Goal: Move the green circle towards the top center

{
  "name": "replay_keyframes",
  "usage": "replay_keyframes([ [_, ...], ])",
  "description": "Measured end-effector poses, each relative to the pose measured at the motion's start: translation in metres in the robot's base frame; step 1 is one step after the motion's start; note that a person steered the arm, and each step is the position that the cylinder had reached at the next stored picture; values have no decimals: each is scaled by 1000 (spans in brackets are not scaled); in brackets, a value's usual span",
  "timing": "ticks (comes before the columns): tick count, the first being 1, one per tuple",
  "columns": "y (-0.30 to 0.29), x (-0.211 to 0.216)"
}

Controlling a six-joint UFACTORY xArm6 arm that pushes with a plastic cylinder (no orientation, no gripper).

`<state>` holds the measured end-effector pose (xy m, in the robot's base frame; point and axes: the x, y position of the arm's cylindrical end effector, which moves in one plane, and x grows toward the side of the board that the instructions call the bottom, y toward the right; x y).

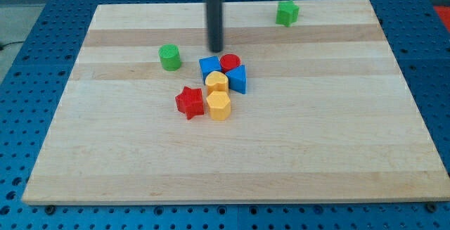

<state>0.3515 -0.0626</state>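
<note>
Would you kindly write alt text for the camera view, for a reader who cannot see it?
My tip rests on a wooden board, right of the green circle and just above a central cluster: blue cube, red cylinder, blue triangle, two yellow blocks, red star. A green star sits top right.

The surface (232,160) is pale wood in glued strips — smooth, matt, grain faint. Around it lies a blue perforated base (28,117) with a dull sheen. The green circle (169,58) at upper left looks like smooth matt plastic — so does the red star (189,102).
</note>
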Motion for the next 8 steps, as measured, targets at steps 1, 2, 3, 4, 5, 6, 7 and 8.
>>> replay_keyframes([
  [1,-39,55],
  [2,-75,43],
  [3,-50,27],
  [4,-55,3],
  [5,-89,-4],
  [6,-57,-10],
  [7,-50,-34],
  [8,-40,-45],
])
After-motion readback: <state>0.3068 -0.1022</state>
